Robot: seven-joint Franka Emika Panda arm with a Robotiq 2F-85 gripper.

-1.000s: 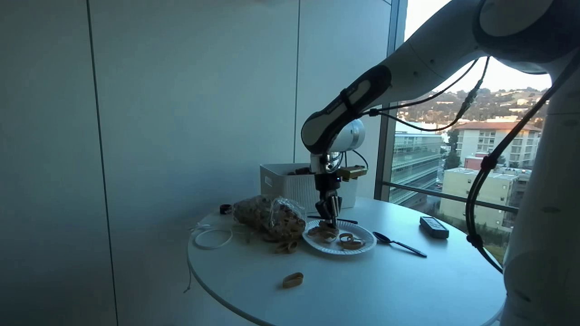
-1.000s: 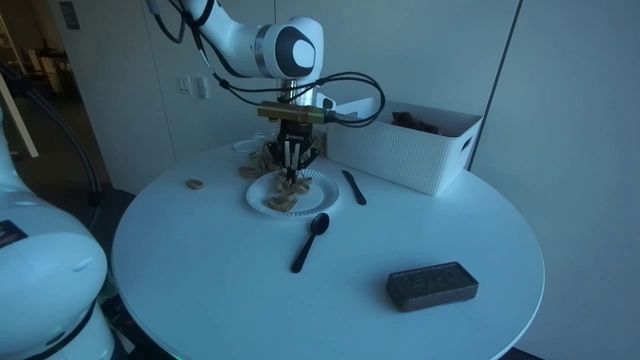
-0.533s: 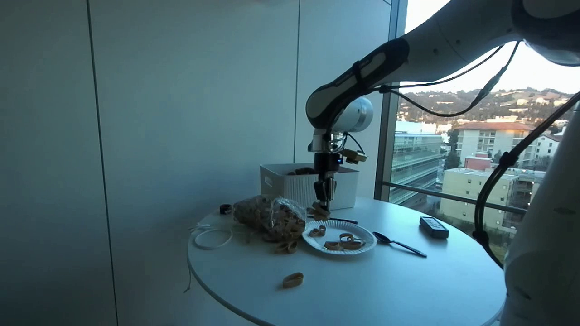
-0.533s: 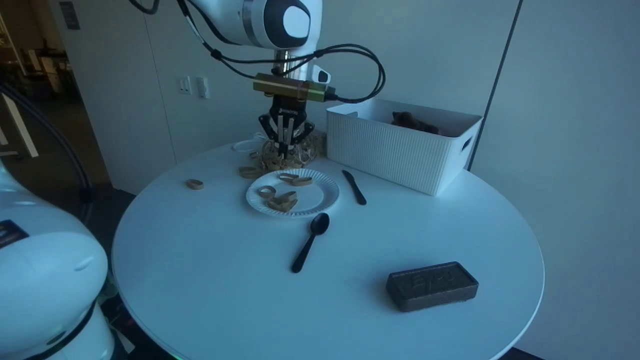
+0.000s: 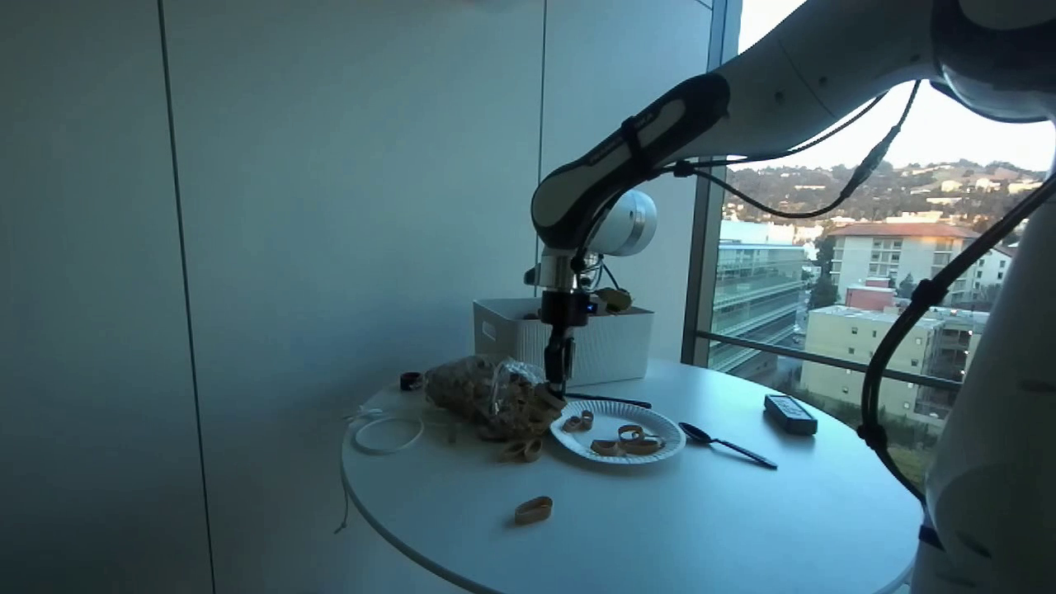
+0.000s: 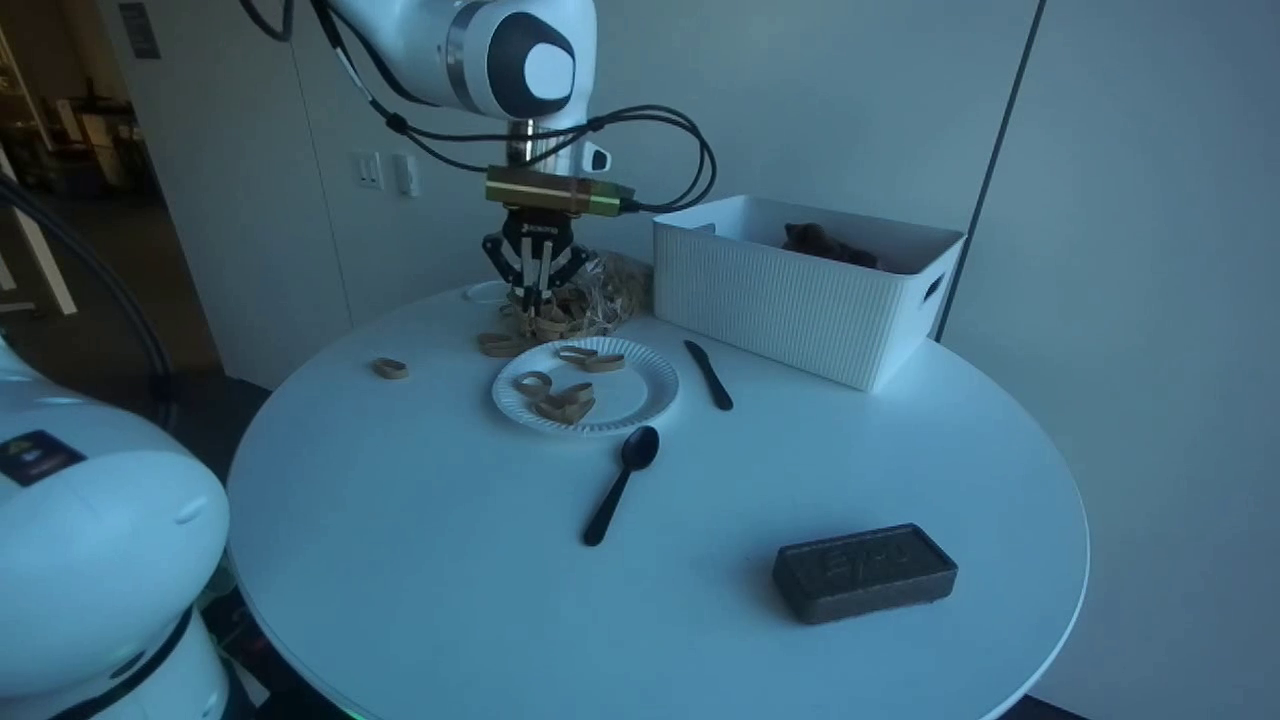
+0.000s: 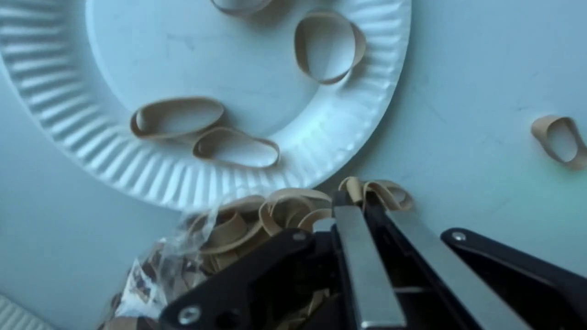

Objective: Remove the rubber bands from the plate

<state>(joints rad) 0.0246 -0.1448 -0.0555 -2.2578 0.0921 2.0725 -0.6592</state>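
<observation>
Hand gripping rubber bands; more in bag, on plate.

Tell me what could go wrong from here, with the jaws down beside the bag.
First, the jaws look nearly shut on some rubber bands right by the bag, whose crinkled clear plastic could snag on them. Second, they stand close to the plate, so a band slipping out might drop onto it. Third, the bunched bands on the plate seem to overlap, so a later grab could miss some or tip the plate.
</observation>
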